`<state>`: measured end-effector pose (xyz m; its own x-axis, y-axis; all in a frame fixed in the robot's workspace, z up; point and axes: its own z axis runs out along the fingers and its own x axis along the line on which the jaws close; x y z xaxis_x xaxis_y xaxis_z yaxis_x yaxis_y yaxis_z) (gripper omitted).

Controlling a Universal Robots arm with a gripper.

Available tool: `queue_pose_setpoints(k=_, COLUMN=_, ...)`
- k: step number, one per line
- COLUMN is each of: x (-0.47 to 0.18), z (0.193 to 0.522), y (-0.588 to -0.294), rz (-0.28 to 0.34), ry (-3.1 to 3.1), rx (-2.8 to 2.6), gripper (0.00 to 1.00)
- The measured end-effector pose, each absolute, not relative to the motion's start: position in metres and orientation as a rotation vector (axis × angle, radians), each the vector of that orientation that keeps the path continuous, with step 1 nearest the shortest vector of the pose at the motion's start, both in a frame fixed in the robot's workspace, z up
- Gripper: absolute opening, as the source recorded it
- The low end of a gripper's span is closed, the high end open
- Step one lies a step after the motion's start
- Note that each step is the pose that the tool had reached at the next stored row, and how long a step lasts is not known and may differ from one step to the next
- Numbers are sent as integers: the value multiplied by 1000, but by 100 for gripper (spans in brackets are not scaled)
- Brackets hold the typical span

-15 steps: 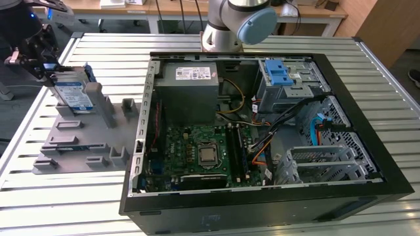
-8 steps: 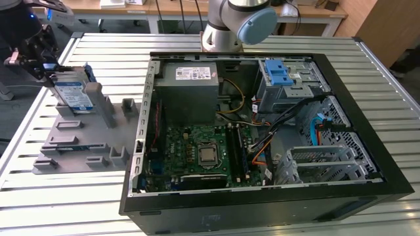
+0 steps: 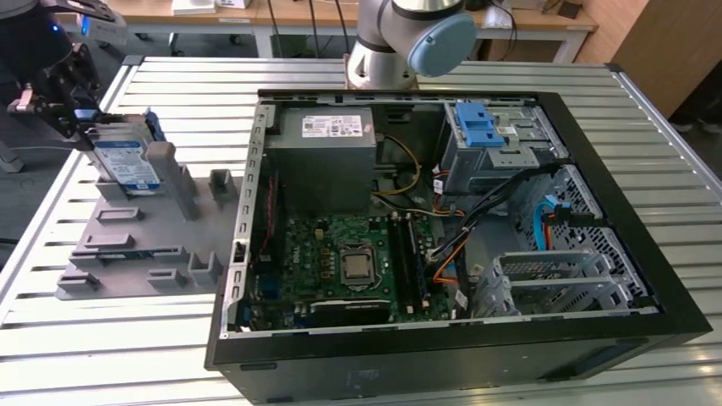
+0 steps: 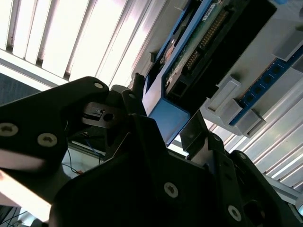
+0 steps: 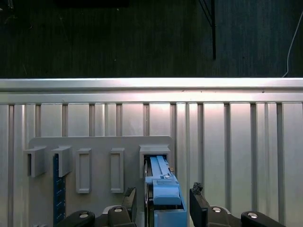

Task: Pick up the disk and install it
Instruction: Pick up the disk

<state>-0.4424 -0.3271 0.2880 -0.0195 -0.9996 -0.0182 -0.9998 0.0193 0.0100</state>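
- Gripper (image 5: pixel 162 193) is straddling the disk (image 3: pixel 124 165) top end, jaws seemingly open, not clamping yet.
- Disk is standing on edge in grey holder (image 3: pixel 113 254) far-corner slot, long axis running straight up between the jaws.

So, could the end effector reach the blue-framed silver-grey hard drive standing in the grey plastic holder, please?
Likely yes: the open end effector straddles the blue-framed silver-grey hard drive, with nothing between its fingers and the frame.

I'm looking across a ribbed aluminium table (image 3: pixel 643 135) that is catching bright overhead light. Pale wooden workbenches (image 3: pixel 304 15) are standing behind it, a wooden cabinet (image 3: pixel 665 42) is sitting at the exterior view's right, and dark floor (image 5: pixel 118 38) is lying beyond the table's edge.
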Motion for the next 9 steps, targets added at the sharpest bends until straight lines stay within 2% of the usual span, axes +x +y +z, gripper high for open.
queue_pose_setpoints(k=3, x=-442, z=288, y=-327, rz=31, ry=2239, rx=-2196, gripper=55)
queue_pose_setpoints(k=4, x=-442, z=288, y=-327, rz=31, ry=2239, rx=-2195, gripper=49)
queue_pose_setpoints(k=5, x=-442, z=288, y=-327, rz=31, ry=2239, rx=-2195, gripper=49)
queue_pose_setpoints(k=6, x=-442, z=288, y=-327, rz=31, ry=2239, rx=-2195, gripper=42)
queue_pose_setpoints(k=9, x=-442, z=288, y=-327, rz=31, ry=2239, rx=-2195, gripper=42)
